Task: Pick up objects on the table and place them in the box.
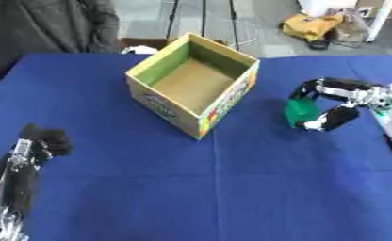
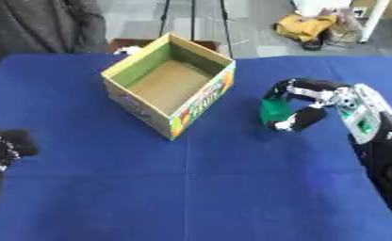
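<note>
- R hand (image 1: 335,101): fingers + thumb curled round a green object (image 1: 299,109), pinching it at the right side of the blue table (image 1: 232,188), to the right of the box (image 1: 192,82), clear of it.
- Can't tell whether the object rests on the cloth or is just lifted.
- Box: open cardboard, sits askew toward the far middle; inside looks bare.
- L hand (image 1: 44,140): near left, fingers curled into a fist, holding nothing.
</note>
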Available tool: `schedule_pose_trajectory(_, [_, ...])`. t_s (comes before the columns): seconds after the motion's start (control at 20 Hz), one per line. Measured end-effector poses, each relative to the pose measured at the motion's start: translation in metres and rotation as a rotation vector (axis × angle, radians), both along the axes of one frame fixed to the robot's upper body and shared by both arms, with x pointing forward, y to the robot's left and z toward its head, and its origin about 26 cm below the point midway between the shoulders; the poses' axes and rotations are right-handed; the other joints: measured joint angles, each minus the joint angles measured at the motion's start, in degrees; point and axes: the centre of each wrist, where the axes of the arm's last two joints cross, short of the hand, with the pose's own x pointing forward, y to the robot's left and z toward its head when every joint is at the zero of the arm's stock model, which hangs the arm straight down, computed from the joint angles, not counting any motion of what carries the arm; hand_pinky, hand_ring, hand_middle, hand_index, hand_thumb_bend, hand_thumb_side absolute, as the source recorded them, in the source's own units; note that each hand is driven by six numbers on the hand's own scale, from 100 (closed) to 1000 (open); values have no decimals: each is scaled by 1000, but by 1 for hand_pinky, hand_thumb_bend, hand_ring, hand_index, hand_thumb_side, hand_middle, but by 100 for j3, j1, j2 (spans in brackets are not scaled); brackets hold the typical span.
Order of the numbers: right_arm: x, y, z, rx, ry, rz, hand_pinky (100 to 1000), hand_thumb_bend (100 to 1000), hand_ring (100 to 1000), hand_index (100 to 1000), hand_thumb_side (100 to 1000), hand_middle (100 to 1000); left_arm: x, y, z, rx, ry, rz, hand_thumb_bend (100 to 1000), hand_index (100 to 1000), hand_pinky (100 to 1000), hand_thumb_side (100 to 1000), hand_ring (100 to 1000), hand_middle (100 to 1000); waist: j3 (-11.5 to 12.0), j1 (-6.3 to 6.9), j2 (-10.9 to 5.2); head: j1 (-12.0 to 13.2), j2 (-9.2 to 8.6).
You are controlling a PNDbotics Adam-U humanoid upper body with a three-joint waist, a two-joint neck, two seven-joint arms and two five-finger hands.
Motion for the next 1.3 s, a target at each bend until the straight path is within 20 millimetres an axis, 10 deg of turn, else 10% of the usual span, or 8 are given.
schedule_pose_trajectory(0.3, [0,-1,-1,-21,3,-7,705,100,740,832,100,771,0,0,0,0,0,0,406,691,670,999,610,565,-7,-13,0,-2,0])
schedule_pose_trajectory(0.8, [0,-1,-1,-29,-4,-36,316,100,281,751,100,583,0,0,0,0,0,0,406,691,670,998,610,565,-7,-32,-2,2,0])
schedule_pose_trajectory(1.3, [2,6,16,26,-77,-33,260,100,194,746,100,552,0,0,0,0,0,0,408,691,670,996,609,565,-2,-64,-12,19,0])
